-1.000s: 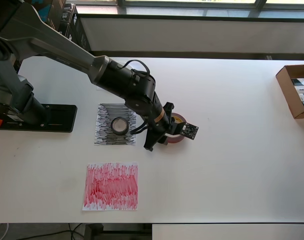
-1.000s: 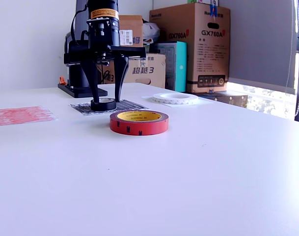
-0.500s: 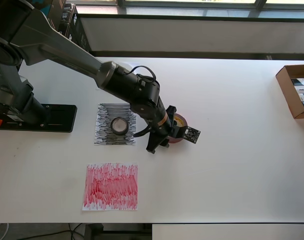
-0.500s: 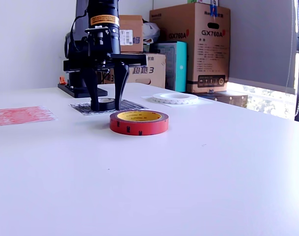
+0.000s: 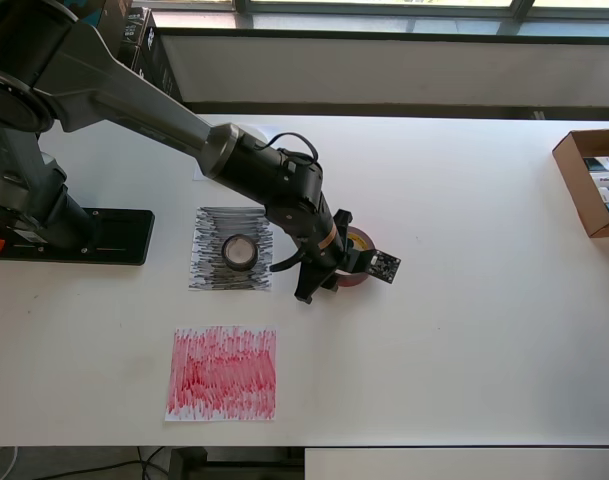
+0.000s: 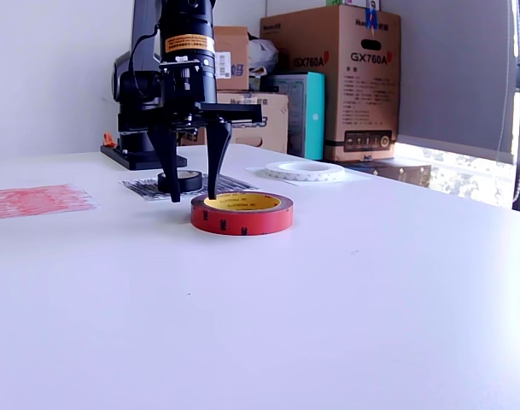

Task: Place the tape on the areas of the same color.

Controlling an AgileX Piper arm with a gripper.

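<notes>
White bench top (image 5: 464,330) is seen with the black arm (image 5: 134,95) stretched over its middle. Red scribbled sheet (image 5: 223,372) is laid near the front edge in the overhead view. Black scribbled sheet (image 5: 230,249) is laid toward the arm's base, and the small black tape (image 5: 239,251) is set on it. Dark red tape (image 6: 241,212) is lying near the middle. The gripper (image 6: 192,191) is spread apart, one finger in the roll's hole, one outside. White tape (image 6: 306,171) is seen farther back
</notes>
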